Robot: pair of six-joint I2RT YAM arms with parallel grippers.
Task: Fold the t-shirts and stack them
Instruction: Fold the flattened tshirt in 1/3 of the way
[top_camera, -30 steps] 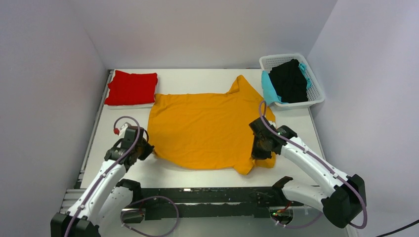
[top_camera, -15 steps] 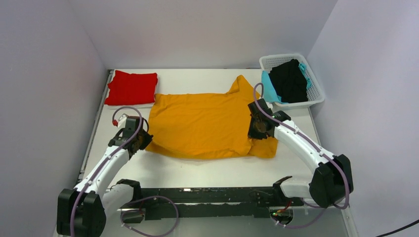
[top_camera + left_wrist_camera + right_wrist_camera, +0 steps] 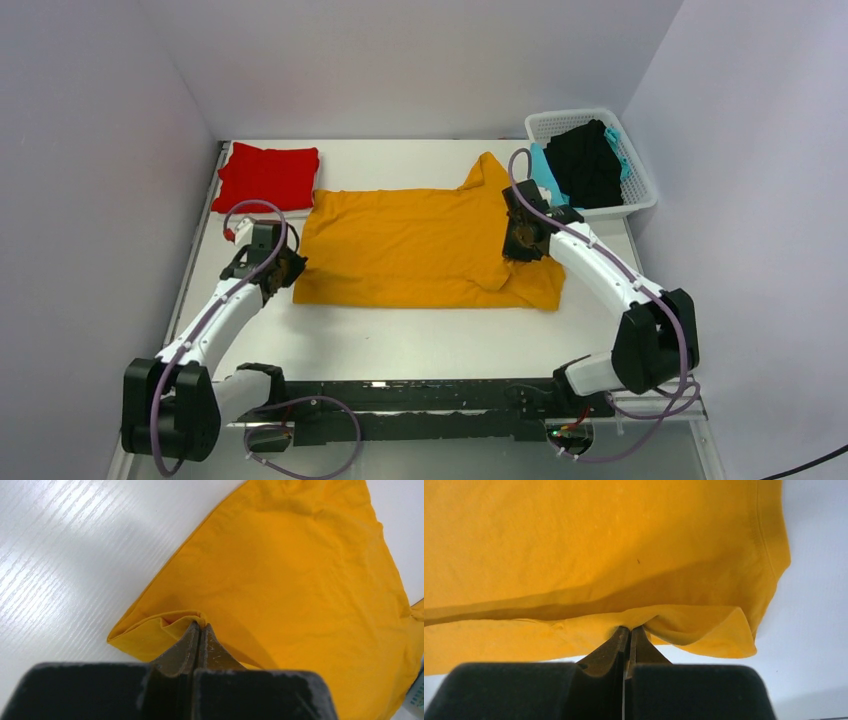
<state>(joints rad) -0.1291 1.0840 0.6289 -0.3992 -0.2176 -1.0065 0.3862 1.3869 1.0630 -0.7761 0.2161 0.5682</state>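
Left gripper [image 3: 199, 628] and right gripper [image 3: 630, 630] are each pinching a near corner of the orange t-shirt [image 3: 410, 250], jaws clamped on cloth; shirt is lying spread across the middle of the table [image 3: 420, 345]

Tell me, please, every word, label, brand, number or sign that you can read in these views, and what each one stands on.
There is no readable text in any view.
The orange t-shirt is plain cloth, with no print or tag showing.
The folded red t-shirt, the white basket and the black garment in it show no markings.
The left arm and right arm show no lettering that I can make out.
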